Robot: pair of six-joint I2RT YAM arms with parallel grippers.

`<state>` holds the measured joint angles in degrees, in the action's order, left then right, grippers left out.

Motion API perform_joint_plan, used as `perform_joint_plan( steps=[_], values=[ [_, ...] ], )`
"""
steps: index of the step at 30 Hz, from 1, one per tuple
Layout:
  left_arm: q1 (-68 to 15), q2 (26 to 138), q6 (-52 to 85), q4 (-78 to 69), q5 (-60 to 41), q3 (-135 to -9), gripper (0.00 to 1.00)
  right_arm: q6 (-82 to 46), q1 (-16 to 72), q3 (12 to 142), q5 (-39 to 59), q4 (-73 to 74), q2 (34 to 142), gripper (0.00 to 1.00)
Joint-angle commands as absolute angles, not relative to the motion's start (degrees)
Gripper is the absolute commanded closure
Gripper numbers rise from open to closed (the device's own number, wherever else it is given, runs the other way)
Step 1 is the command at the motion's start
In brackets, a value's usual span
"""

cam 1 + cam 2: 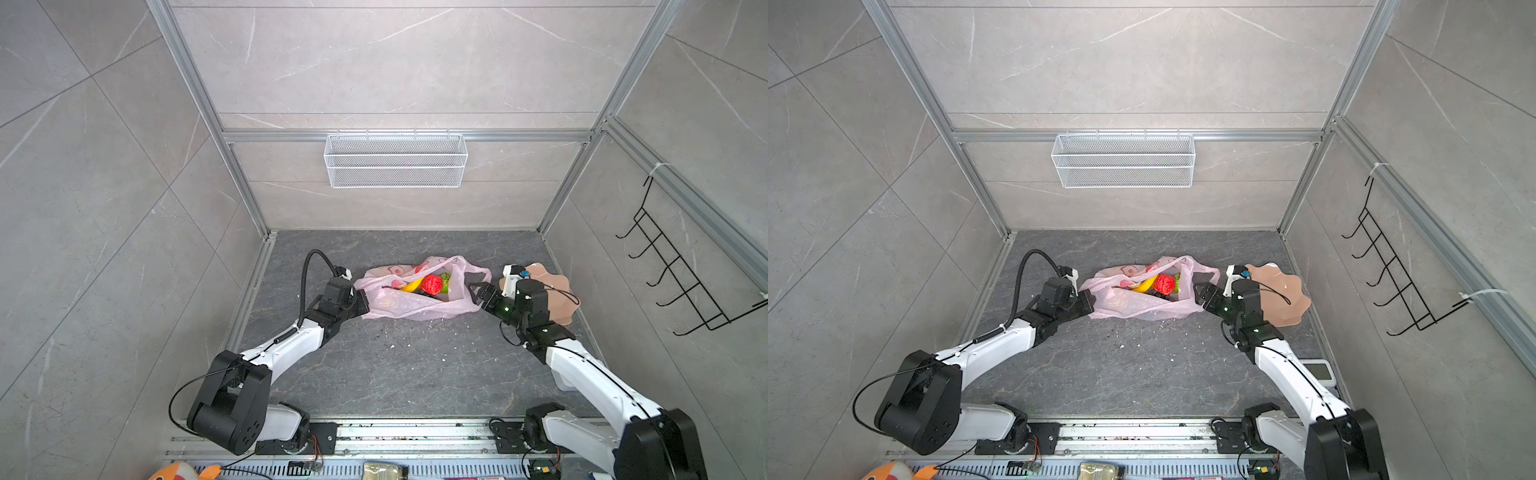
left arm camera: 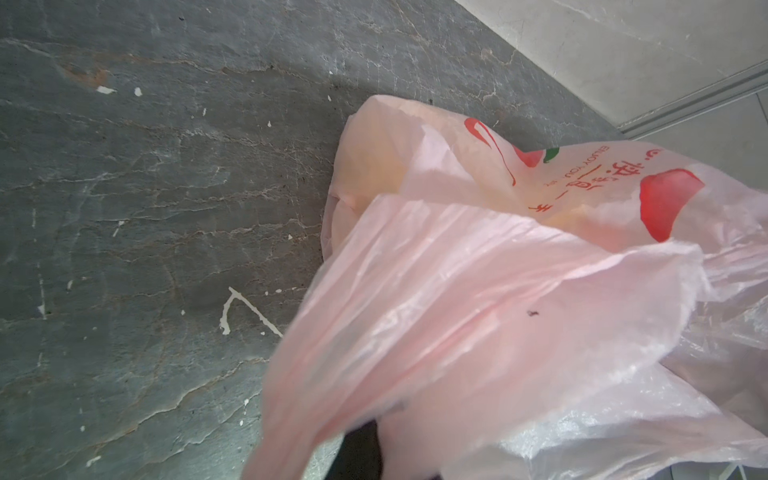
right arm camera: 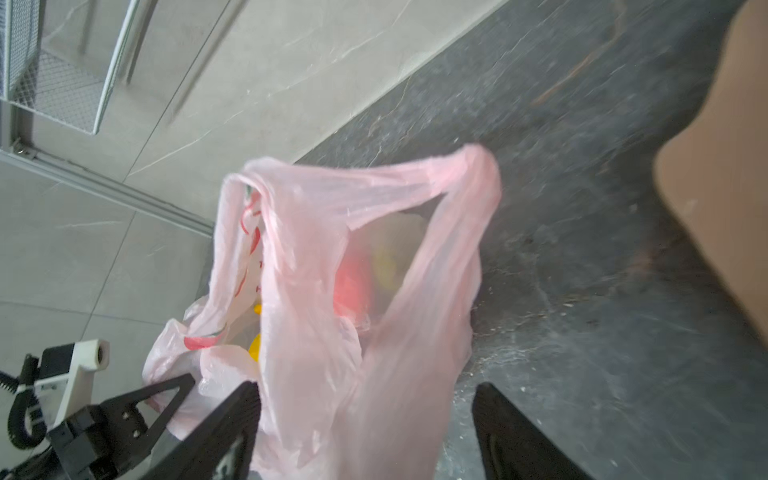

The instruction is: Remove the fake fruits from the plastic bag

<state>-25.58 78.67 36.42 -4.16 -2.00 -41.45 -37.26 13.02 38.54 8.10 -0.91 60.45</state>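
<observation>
The pink plastic bag [image 1: 407, 305] [image 1: 1133, 307] lies on the dark floor with its mouth spread. Fake fruits show inside it: a yellow banana [image 1: 413, 285] [image 1: 1147, 284], a red berry [image 1: 432, 284] [image 1: 1165, 284] and a green fruit [image 1: 446, 282]. My left gripper [image 1: 363, 301] [image 1: 1090, 301] is shut on the plastic bag's left edge. In the left wrist view the film [image 2: 478, 311] drapes over the jaws. My right gripper [image 1: 476, 293] [image 1: 1200, 293] [image 3: 365, 411] is open, its fingers standing either side of the bag's right handle [image 3: 436, 257]. The red and yellow fruits glow through the film.
A peach wavy-edged plate [image 1: 559, 286] [image 1: 1285, 291] [image 3: 727, 166] lies just behind the right wrist. A white wire basket [image 1: 395, 160] hangs on the back wall and a black hook rack [image 1: 681, 270] on the right wall. An orange plush toy [image 1: 178, 471] sits at the front edge.
</observation>
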Motion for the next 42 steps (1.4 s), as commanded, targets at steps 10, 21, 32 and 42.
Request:
perform_joint_plan(
  steps=[10,21,32,42],
  values=[
    [-28.7,77.4,33.9,-3.1,2.0,-43.7,1.00,-28.8,42.5,63.3,-34.6,-35.7,67.3,0.18],
    [-28.8,75.7,34.1,-2.2,2.2,-43.0,1.00,-28.6,43.1,80.8,-41.9,-42.3,95.7,0.24],
    [-28.8,75.7,34.2,-2.7,2.1,-42.2,1.00,-27.5,37.2,83.2,-41.1,-40.6,103.8,0.25],
    [-29.3,77.1,34.1,-3.1,0.9,-42.9,1.00,-27.1,32.5,86.2,-34.7,-36.4,110.5,0.25]
  ],
)
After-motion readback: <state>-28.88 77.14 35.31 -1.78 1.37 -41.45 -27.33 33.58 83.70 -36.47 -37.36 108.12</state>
